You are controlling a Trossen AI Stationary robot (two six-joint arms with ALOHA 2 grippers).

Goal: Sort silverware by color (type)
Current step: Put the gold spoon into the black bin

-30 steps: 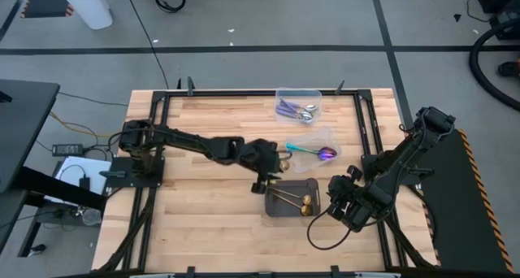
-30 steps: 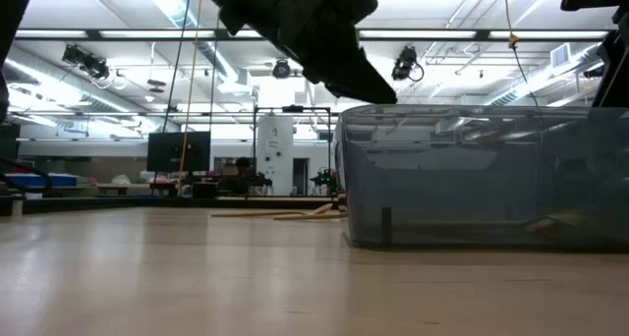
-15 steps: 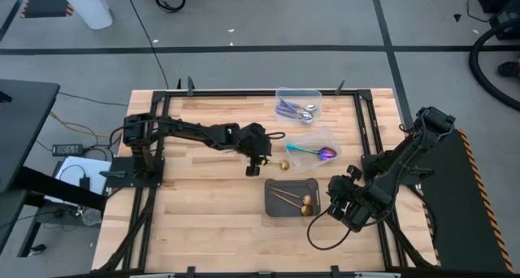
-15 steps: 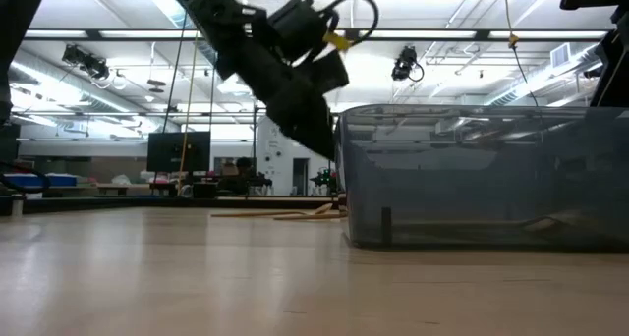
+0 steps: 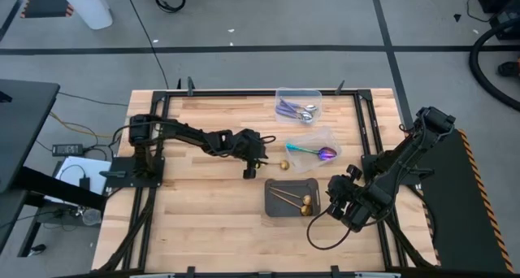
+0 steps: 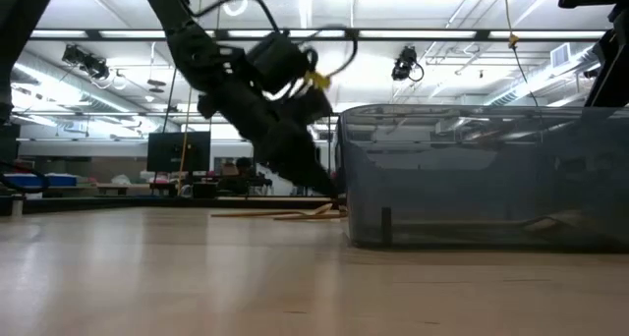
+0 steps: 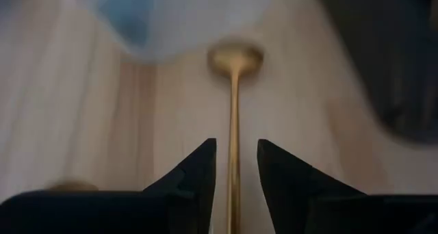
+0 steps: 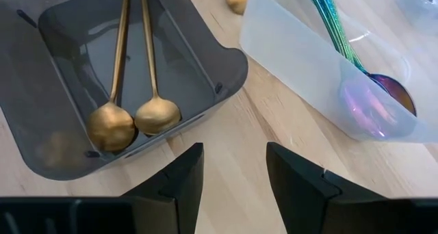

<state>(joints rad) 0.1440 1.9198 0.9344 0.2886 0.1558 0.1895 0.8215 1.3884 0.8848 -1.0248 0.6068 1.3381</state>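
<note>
A gold spoon (image 7: 235, 104) lies flat on the wooden table, bowl (image 5: 285, 165) pointing toward the right edge. My left gripper (image 7: 236, 155) is low over its handle, open, with one finger on either side and a gap to each. In the high view this gripper (image 5: 257, 158) is just left of the spoon's bowl. Two more gold spoons (image 8: 137, 111) lie in the dark grey tray (image 5: 291, 198). Iridescent spoons (image 5: 313, 150) lie in one clear tub, lilac-handled ones (image 5: 294, 110) in another. My right gripper (image 8: 233, 169) waits open beside the tray's right end.
The tray's wall (image 6: 472, 179) stands close in the low view, with the left arm (image 6: 265, 110) slanting down behind it. The clear tub of iridescent spoons (image 8: 308, 76) sits just beyond the tray. A black frame (image 5: 361, 123) borders the table. Bare wood (image 5: 195, 197) lies left of the tray.
My left gripper has drawn back from beside the tray toward the table's far-left and come down close to the tabletop, over the loose gold spoon's handle. The spoon has stayed where it lay. My right arm has kept still.
</note>
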